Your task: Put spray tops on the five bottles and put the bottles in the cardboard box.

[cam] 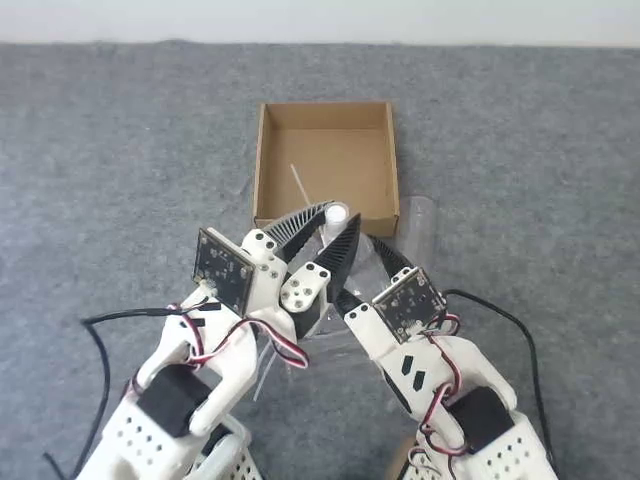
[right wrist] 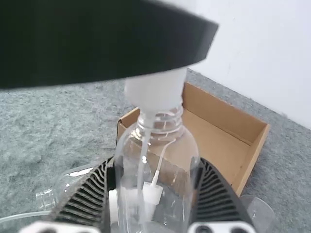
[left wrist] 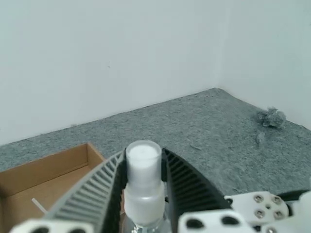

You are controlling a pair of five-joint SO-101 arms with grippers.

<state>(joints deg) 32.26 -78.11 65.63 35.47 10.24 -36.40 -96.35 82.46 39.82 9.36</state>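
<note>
Right gripper (right wrist: 155, 194): fingers clamped on either side of the clear bottle (right wrist: 160, 141), just below its shoulder. The bottle is roughly upright, just short of the box's near wall. A thin white tube hangs down inside it.

Left gripper (cam: 335, 215): fingers closed on the white spray top (left wrist: 143, 170), which sits at the bottle's neck. Whether it is fully seated, cannot tell.

Second bottle (right wrist: 68, 182): lying on its side on the grey carpet (cam: 120, 150), beside the held one, no top on its neck.

Cardboard box (cam: 345, 160): open, just beyond both grippers. The thin tube (cam: 300, 183) of a spray top lying outside pokes in over its near wall.
</note>
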